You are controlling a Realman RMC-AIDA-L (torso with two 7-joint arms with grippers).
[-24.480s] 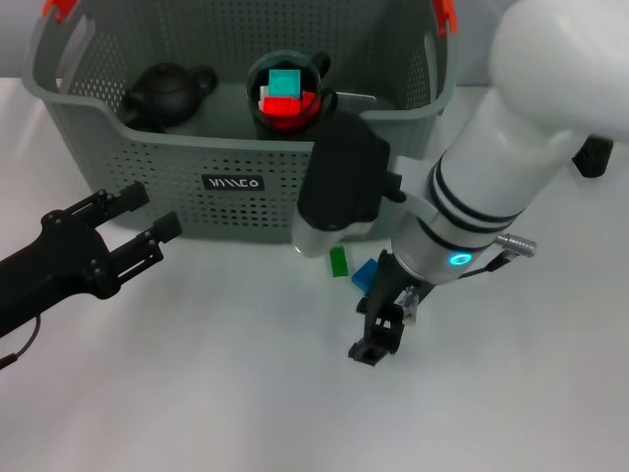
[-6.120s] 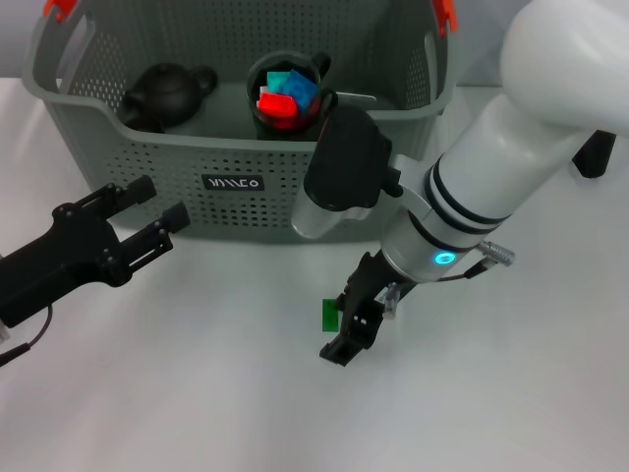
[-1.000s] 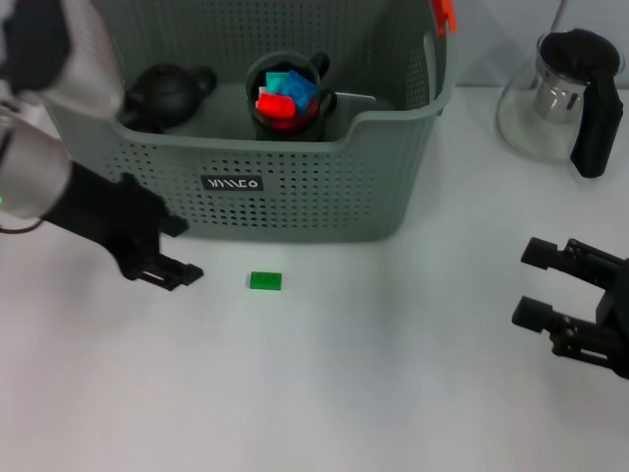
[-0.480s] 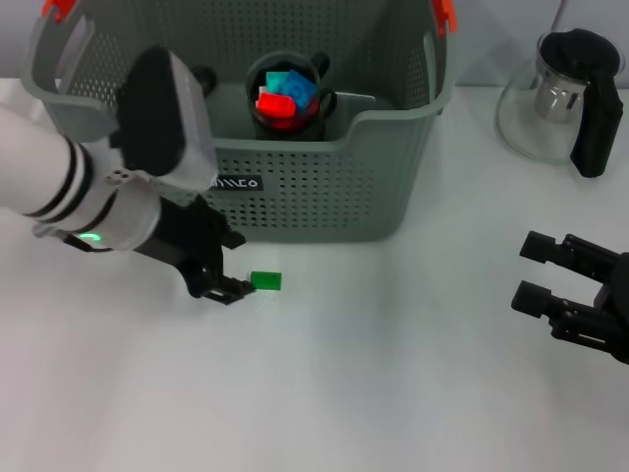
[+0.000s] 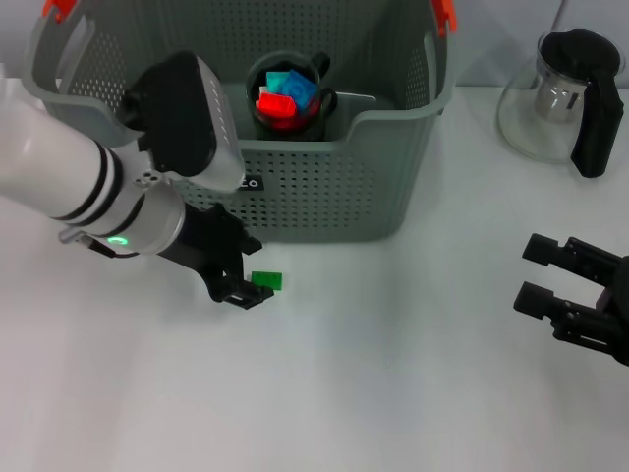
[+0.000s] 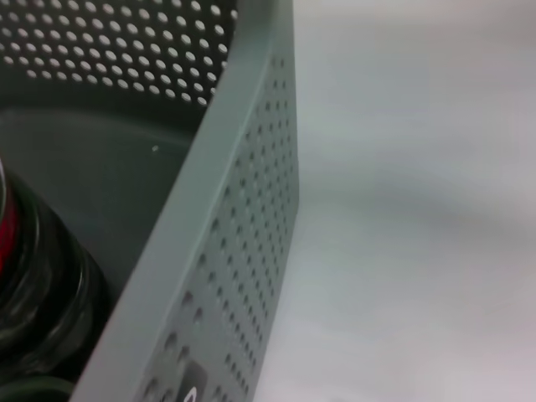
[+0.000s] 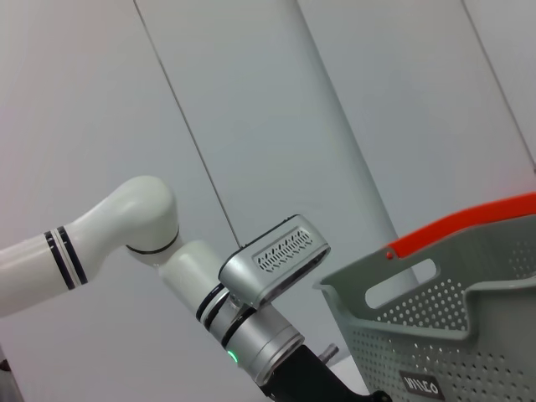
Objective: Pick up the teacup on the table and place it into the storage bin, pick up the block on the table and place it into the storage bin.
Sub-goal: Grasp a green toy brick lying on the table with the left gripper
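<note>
Inside the storage bin (image 5: 393, 187) the teacup (image 5: 288, 95) already sat; on the table the green block (image 5: 266, 280) remained, the left gripper (image 5: 243, 288) spread beside it, the right gripper (image 5: 558, 280) parked wide

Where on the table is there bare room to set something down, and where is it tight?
Free: the table between the left claw and the right claw, and the near left corner. Crowded: the strip before the storage bin, where the left claw sits at the green block, and beside the glass pot.
</note>
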